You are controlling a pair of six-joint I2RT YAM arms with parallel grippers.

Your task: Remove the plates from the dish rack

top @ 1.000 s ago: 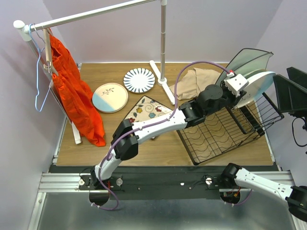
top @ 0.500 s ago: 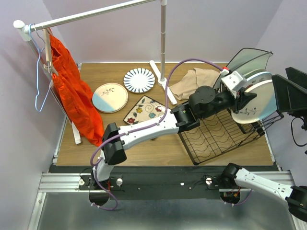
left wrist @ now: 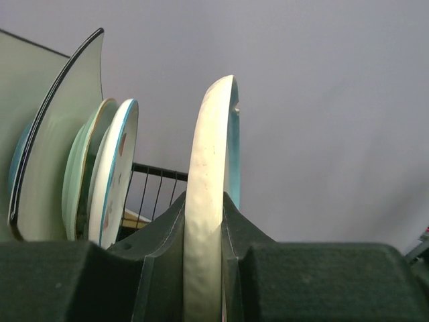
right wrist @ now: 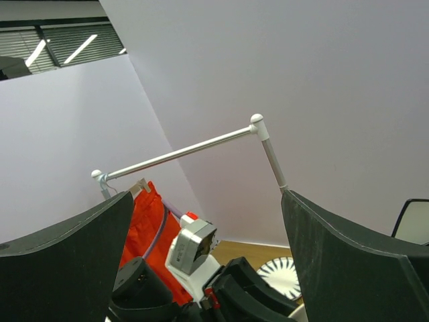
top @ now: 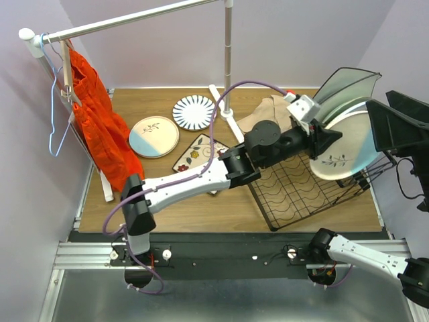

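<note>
The round cream plate (top: 338, 147) has a little flower twig and a blue side. It hangs tilted at the right of the top view, over the black dish rack (top: 295, 194). There is a gap between it and the other plates (left wrist: 110, 181) standing in the rack. The left gripper (top: 323, 137) pinches its rim tight, with the arm stretched far across. The right gripper (top: 395, 114) sits high at the right edge, jaws wide apart.

Black wire rack (top: 295, 196) — cream-and-blue sprigged plate (top: 340, 137), dark-striped white plate (top: 194, 112), orange cloth (top: 100, 124).
</note>
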